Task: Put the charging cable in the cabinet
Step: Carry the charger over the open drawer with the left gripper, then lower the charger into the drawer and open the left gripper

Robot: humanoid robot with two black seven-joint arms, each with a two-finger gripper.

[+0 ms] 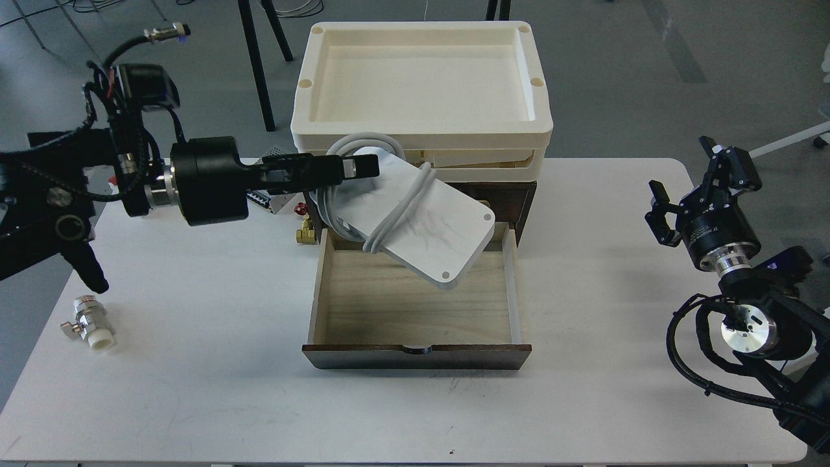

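My left gripper [353,170] reaches in from the left and is shut on the charging cable [421,224], a flat white marbled block with a grey cable looped around it. It holds the block tilted in the air over the back of the open pale wood drawer [415,292]. The drawer is pulled out of the dark brown cabinet [519,194]; the block hides the cabinet's white handle. My right gripper [690,178] is open and empty above the table's right side, well away from the cabinet.
Two stacked cream plastic trays [421,84] sit on the cabinet. A perforated metal power-supply box [275,201] and a brass valve [306,230] lie left of the cabinet. A red-and-white block [133,191] and a metal fitting [91,321] lie on the white table [194,389] at the left.
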